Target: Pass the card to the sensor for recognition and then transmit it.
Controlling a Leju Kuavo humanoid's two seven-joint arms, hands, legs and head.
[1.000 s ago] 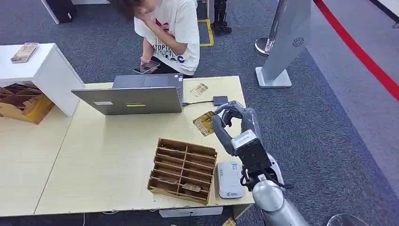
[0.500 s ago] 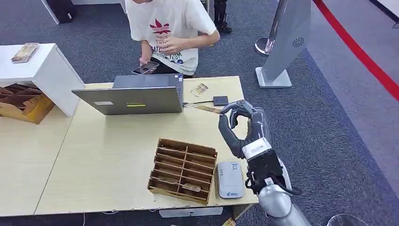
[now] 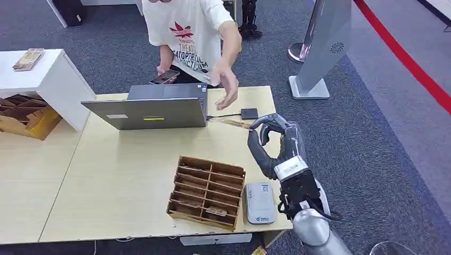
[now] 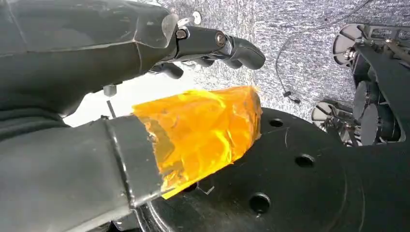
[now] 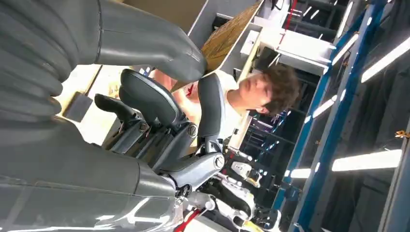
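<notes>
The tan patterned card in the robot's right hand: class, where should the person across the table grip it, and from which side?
Take the free end of the tan patterned card, nearest the grey laptop; the right hand pinches the other end. It stands nearly on edge above the table, so a pinch on its two faces from the far side probably suits.

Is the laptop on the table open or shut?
Open: in the head view the laptop has its lid raised, grey back toward the camera, screen facing the person.
</notes>
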